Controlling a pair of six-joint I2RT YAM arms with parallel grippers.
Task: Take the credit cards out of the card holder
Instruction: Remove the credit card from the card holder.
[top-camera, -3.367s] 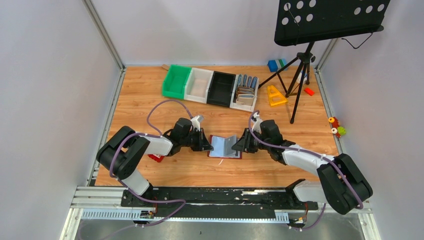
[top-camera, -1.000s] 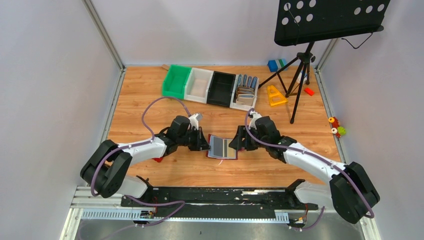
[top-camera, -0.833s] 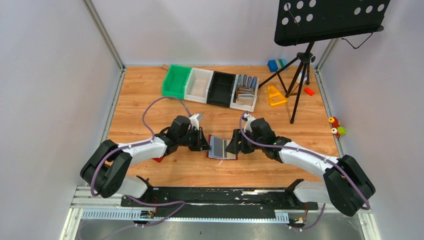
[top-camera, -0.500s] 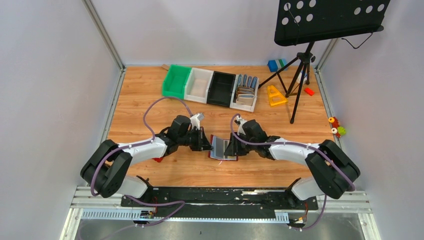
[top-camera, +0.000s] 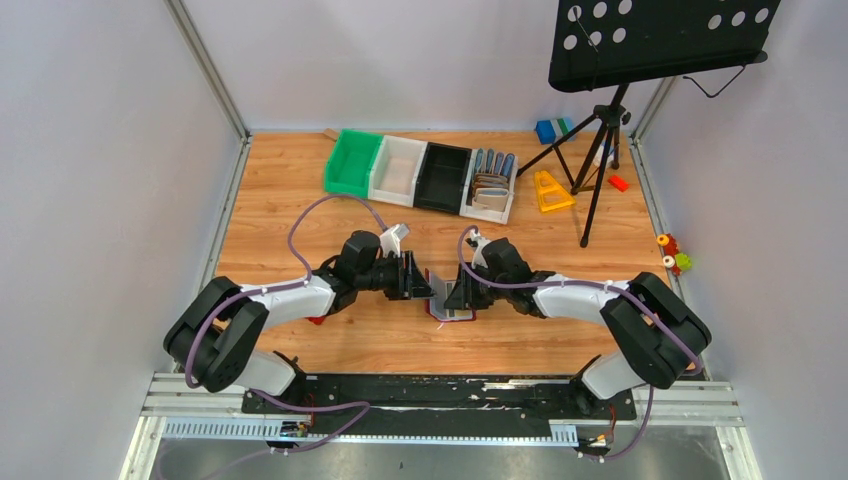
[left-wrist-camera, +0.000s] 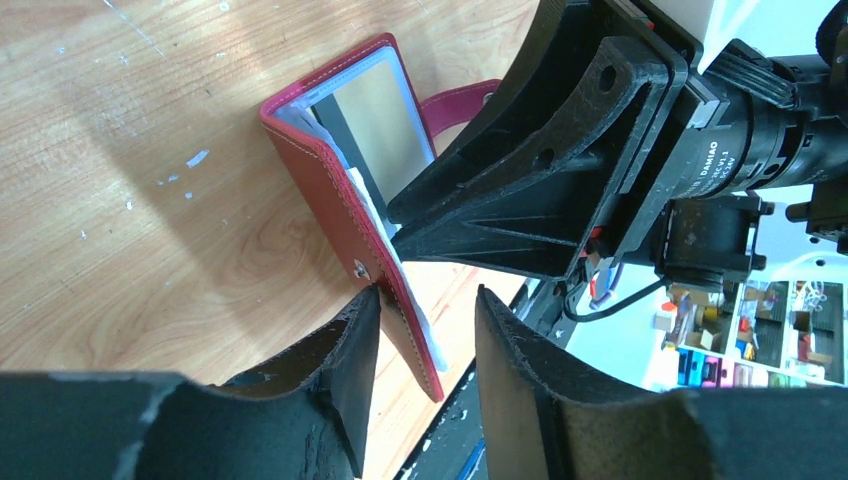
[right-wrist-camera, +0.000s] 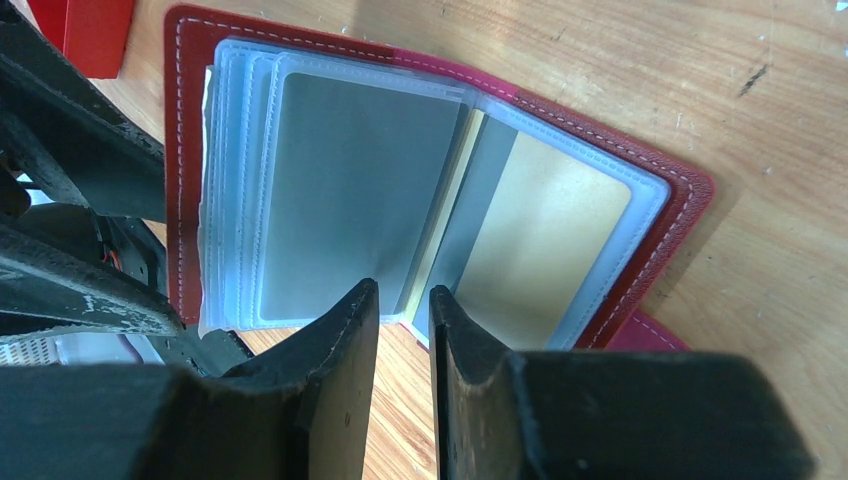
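No card is out yet. The left gripper (left-wrist-camera: 425, 300) has its fingers parted to a middling gap, straddling the raised left cover of the maroon card holder (left-wrist-camera: 325, 190) without pinching it. The holder stands half open on the tabletop (top-camera: 300, 190), between the two arms. Its clear sleeves still hold the silvery grey card (right-wrist-camera: 350, 190) and the gold-tan card (right-wrist-camera: 545, 240), with a dark stripe along the gold-tan one. The right gripper (right-wrist-camera: 403, 295) has narrow fingers set about the lower edge of a middle sleeve; I cannot tell whether they pinch it. Every card is left to pull.

A second ago the left fingers were clamped on the cover and the holder lay flatter. Since then they have let go, the cover has tipped up, and the right gripper has moved in over the sleeves, its fingers closing.
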